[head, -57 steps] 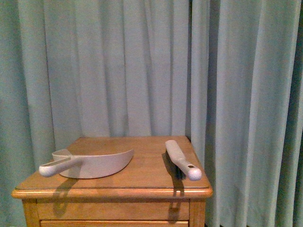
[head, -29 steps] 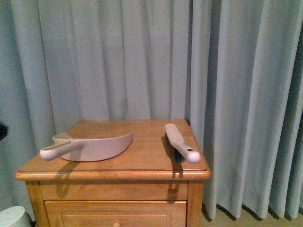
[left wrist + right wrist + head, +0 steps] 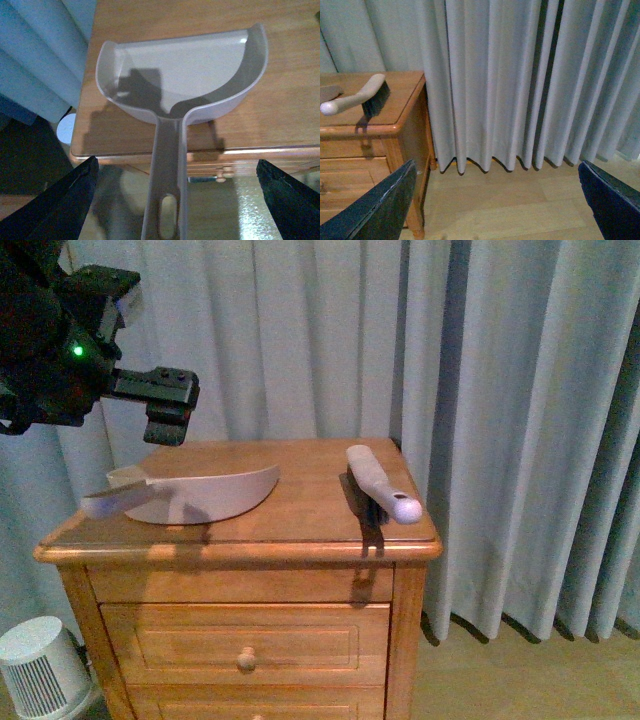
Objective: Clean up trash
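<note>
The left arm reaches in from the upper left. The left gripper point(image 3: 168, 418) hovers above the dustpan point(image 3: 215, 495) on the nightstand point(image 3: 300, 512), fingers point(image 3: 60, 200) spread wide. Half a second ago this arm was almost out of the front view. The right gripper point(image 3: 497, 172) hangs beside the nightstand, fingers also apart. Where the trash lies cannot be told.

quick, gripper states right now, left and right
left gripper: open, empty, over the pale plastic dustpan handle
right gripper: open, empty

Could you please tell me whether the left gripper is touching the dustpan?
Apart. In the front view the left gripper hangs above the dustpan, with a clear gap between them.
</note>
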Robot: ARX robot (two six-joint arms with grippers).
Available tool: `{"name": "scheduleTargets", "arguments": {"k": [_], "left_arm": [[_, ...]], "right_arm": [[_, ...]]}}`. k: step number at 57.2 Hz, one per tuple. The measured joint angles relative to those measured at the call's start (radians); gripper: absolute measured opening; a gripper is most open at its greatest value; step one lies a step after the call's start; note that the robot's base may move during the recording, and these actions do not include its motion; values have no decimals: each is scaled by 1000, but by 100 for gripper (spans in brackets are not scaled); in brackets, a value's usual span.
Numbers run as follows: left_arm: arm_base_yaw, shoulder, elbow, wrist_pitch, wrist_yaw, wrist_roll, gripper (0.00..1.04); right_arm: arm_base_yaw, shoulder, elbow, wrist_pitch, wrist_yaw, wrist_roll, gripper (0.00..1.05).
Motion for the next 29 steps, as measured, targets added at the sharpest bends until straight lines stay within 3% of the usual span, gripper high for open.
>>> {"name": "scheduleTargets", "arguments": {"k": [29], "left_arm": [[24, 166, 63, -11, -17, -5, 97]], "right_arm": [[0, 0, 0, 0, 0, 0, 97]]}}
